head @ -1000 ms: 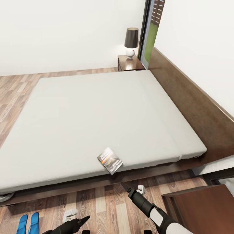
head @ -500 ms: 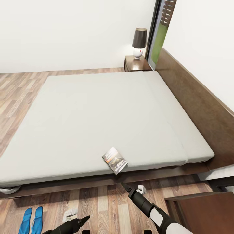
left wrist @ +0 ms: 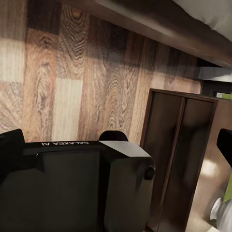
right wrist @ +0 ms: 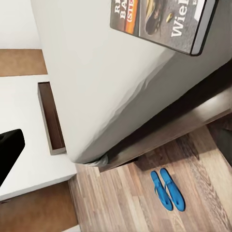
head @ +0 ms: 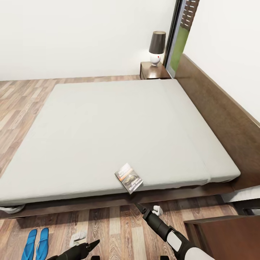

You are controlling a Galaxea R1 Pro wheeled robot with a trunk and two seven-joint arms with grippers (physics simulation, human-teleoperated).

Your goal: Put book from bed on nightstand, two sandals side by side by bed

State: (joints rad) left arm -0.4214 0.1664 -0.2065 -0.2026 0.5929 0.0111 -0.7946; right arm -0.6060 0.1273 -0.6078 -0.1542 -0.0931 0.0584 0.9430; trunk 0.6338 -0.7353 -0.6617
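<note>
Book at the mattress edge, both arms low and empty.

Nearest, the left gripper (head: 94,243) and right gripper (head: 138,206) are held over the floor (head: 119,224); whether their fingers are apart or together cannot be told. The sandals (head: 36,244) are seen side by side beside the bed (head: 108,126). The book (head: 129,178) lies flat, one corner overhanging the mattress edge, so it could be nudged off by a low reach. Farthest, the nightstand (head: 153,70) is partly taken up by a lamp (head: 157,47), which could be knocked.
</note>
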